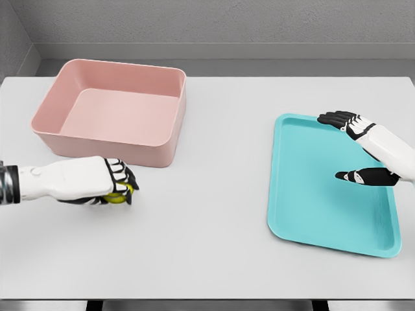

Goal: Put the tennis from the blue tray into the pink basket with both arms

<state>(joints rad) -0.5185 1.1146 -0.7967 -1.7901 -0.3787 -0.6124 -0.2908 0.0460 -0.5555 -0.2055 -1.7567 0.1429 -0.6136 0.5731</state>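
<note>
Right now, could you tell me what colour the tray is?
The tray is turquoise blue, seen in the head view.

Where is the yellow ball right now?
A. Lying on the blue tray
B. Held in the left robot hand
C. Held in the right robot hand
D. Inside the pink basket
B. The yellow ball shows between the curled fingers of the left robot hand, in front of the pink basket. The right robot hand is open above the blue tray.
</note>
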